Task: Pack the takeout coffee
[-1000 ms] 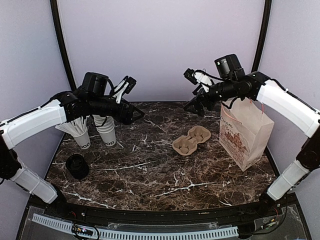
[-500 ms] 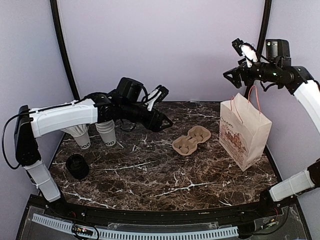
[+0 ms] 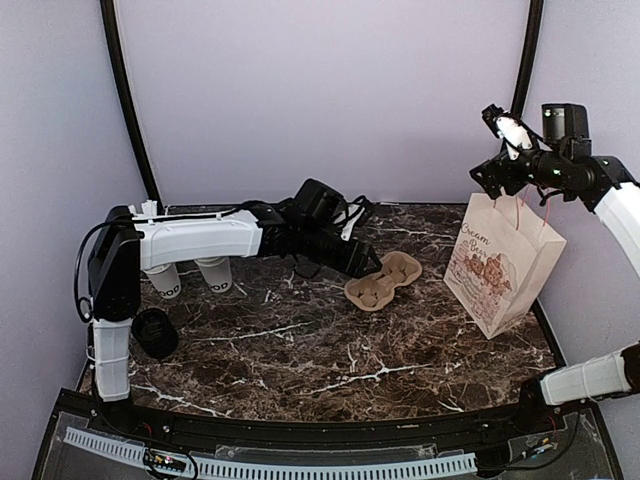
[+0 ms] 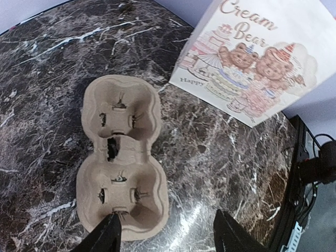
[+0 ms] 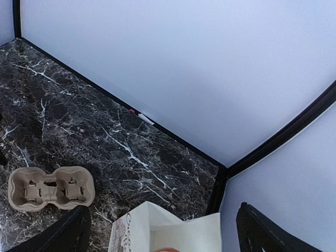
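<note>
- Lower left of the overhead view: a round black lid [image 3: 155,333] sits on the counter [image 3: 300,350], well apart from where either claw is. It is the only part of the coffee I can pick out.
- Just behind it stand white lettered cups [image 3: 215,276], half hidden under my left arm [image 3: 200,238]. I cannot tell a single cup from the rest, and no lidded cup shows.
- I judge the coffee will be light, with thin paper walls that crush easily. The taper would let it slip through a loose grip, and the plastic lid looks slick. I would take it softly around the mid-wall, below the lid, and keep it upright.
- Centre: my left claw [image 4: 168,233] is partly spread and holds nothing. Its tips are just at the near end of the pulp carrier [image 4: 123,157].
- Right: the paper bag [image 3: 500,265] leans tilted, its mouth open upward.
- Upper right: my right claw [image 3: 495,180] is spread wide above that mouth. The bag's pink handle [image 3: 518,205] rises toward it, but I cannot tell whether it hangs on a finger.
</note>
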Motion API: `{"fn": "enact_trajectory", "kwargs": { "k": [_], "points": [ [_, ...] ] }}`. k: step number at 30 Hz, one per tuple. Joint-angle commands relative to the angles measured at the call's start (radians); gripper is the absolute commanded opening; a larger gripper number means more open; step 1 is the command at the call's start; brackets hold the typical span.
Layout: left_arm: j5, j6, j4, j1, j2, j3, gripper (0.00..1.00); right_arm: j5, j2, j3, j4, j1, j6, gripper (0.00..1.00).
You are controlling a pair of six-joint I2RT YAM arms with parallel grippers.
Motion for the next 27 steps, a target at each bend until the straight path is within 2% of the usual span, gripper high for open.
{"fn": "enact_trajectory", "kwargs": {
  "k": [1, 5, 11, 18, 23, 27],
  "points": [
    [-0.083, -0.120, -0.082, 0.003, 0.068, 0.104, 0.62, 0.011, -0.046, 0.004, 0.031, -0.032, 0.005, 0.98],
    [-0.112, -0.121, -0.162, 0.003, 0.156, 0.201, 0.53, 0.013, -0.069, 0.020, 0.029, -0.071, 0.017, 0.96],
    [-0.149, -0.074, -0.251, 0.005, 0.260, 0.322, 0.50, 0.121, -0.107, -0.019, 0.031, -0.180, 0.050, 0.91],
    [-0.158, -0.036, -0.330, 0.034, 0.351, 0.436, 0.45, 0.066, -0.131, -0.076, -0.021, -0.378, 0.085, 0.84],
    [-0.109, 0.002, -0.342, 0.060, 0.371, 0.454, 0.48, -0.042, -0.130, -0.073, -0.092, -0.500, 0.085, 0.82],
    [-0.086, 0.042, -0.351, 0.075, 0.374, 0.458, 0.58, -0.113, -0.144, -0.090, -0.139, -0.534, 0.080, 0.79]
  ]
}}
